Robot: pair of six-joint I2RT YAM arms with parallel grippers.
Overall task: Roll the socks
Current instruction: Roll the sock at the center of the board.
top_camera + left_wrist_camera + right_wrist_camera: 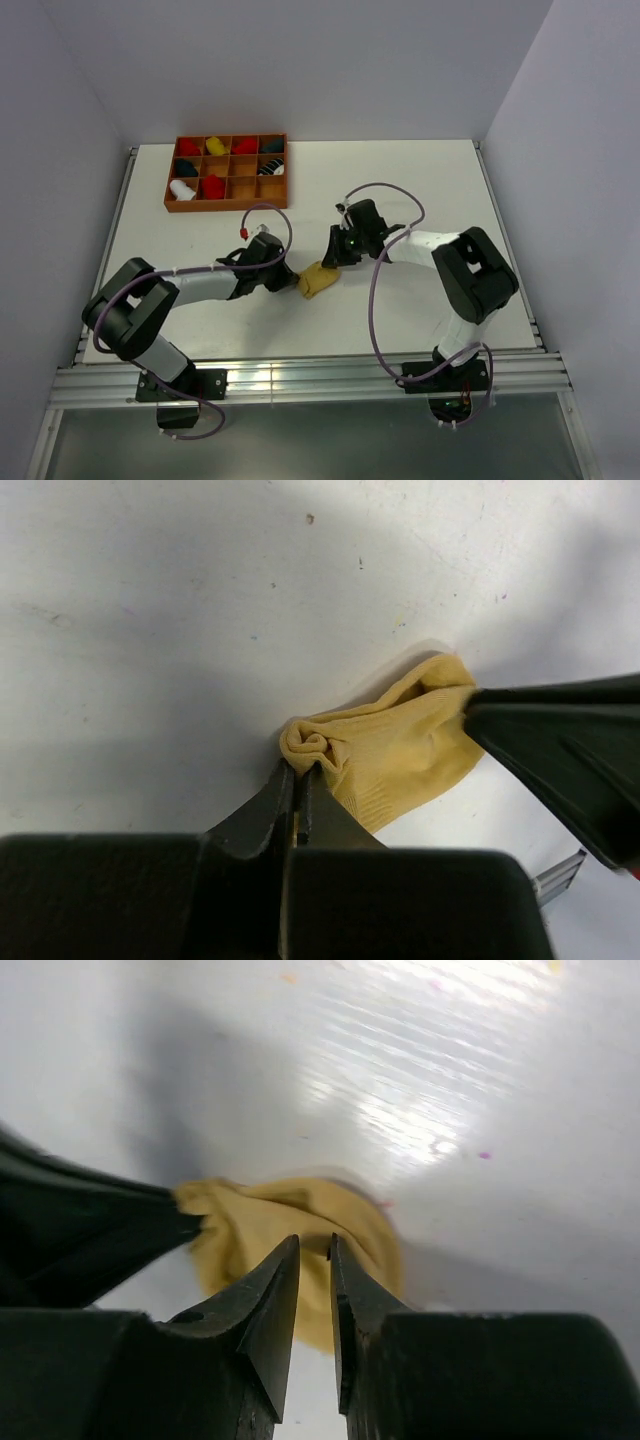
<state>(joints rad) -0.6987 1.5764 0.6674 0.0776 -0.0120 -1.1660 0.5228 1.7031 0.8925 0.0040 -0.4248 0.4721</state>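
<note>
Plain tan-yellow fabric sock lies on white worktop. Its bunched end is pinched in the shut left tool, probably seeding the roll. The right tool is narrowly parted over the opposite end, likely to steady it.

Top cam: fixed, high, behind the arm bases, looks down & fwd over the whole tabletop to the tray at far left; wide, far off.

L wrist cam: sits just behind left tool, looks along its fingers onto the tabletop, v. close.

R wrist cam: same setup behind right tool, lower angle, v. close.

Each wrist view catches the other tool at its edge, so they face each other.

All 3 share the sock & the tabletop patch round it.
</note>
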